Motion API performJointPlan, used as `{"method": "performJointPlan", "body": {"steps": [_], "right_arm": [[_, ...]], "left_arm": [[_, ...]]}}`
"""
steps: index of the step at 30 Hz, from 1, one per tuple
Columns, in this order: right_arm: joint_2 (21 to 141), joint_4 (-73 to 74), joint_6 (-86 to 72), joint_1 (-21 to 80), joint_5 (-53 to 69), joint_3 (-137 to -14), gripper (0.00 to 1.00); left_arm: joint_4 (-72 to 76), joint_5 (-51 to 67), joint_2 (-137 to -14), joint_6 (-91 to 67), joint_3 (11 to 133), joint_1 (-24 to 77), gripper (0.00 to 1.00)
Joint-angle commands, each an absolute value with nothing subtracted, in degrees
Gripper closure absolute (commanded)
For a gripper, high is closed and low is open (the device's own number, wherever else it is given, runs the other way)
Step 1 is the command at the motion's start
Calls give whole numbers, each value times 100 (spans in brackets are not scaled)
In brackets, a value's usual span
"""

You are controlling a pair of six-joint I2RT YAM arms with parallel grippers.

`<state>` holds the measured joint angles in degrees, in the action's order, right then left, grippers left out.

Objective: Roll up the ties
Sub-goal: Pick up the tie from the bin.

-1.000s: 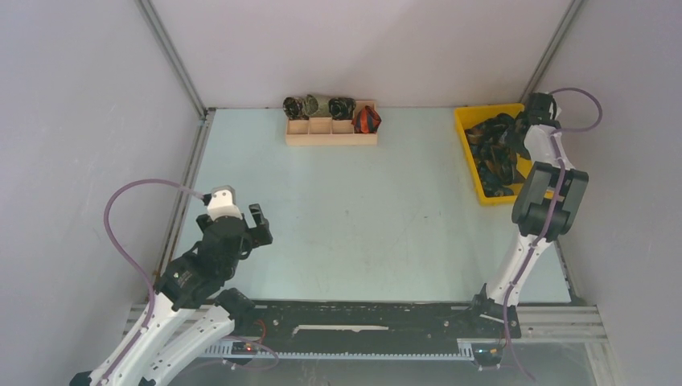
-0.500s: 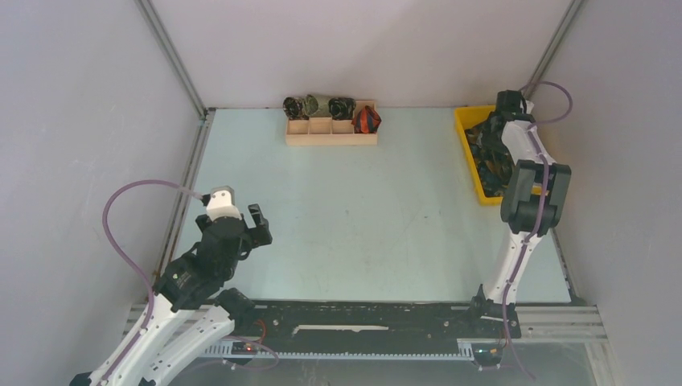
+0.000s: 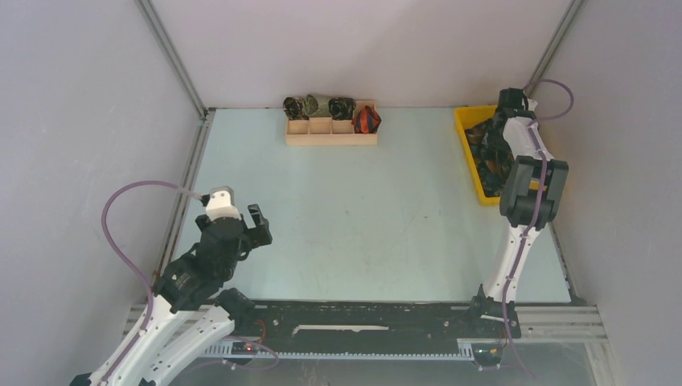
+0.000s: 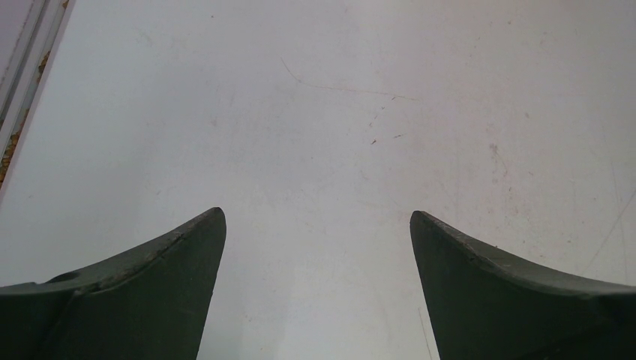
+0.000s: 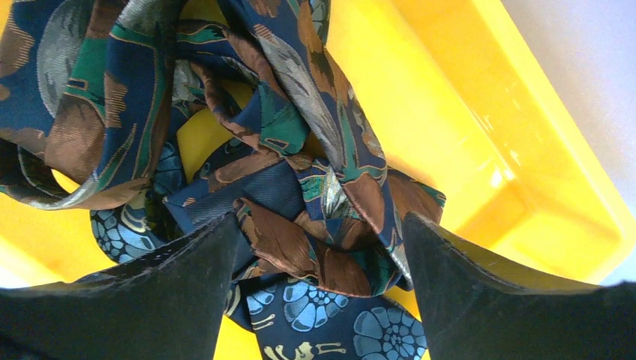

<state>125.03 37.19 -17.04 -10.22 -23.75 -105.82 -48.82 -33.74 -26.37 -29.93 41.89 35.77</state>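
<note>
Pale scuffed table (image 3: pixel 362 209) bears a glossy yellow bin (image 5: pixel 480 150) of crumpled woven ties (image 5: pixel 285 120).

We see the tangled ties (image 5: pixel 300 150) in navy with brown, teal-green and grey leaf shapes, one at 6 o'clock bearing pale blue flowers, against a bright yellow bin (image 5: pixel 465 112). The fingers (image 5: pixel 150 300) are black and the tabletop (image 3: pixel 362 209) is pale blue-green.

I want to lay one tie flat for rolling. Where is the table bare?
Bare: the table middle, between the wooden tray, the yellow bin and the left gripper. Crowded: the bin, full of tangled ties under the right gripper.
</note>
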Motion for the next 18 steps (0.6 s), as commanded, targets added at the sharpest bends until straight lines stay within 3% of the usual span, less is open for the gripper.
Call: {"method": "performJointPlan", "body": {"steps": [1,11,18], "right_arm": [[12644,3903,-1577,-942,-2309,-11060,22],[12999,4438,-1520,-782,-2125,-11661,44],[13167,4686,-1431,-722,-2266,-11848,70]], "left_arm": [[-4723,-3344,-2657,-2936,4104,3594,0],[-4726,-3333,-2639,-2935,4104,3595,0],[-4722,-3346,-2572,-2930,4096,3595,0]]}}
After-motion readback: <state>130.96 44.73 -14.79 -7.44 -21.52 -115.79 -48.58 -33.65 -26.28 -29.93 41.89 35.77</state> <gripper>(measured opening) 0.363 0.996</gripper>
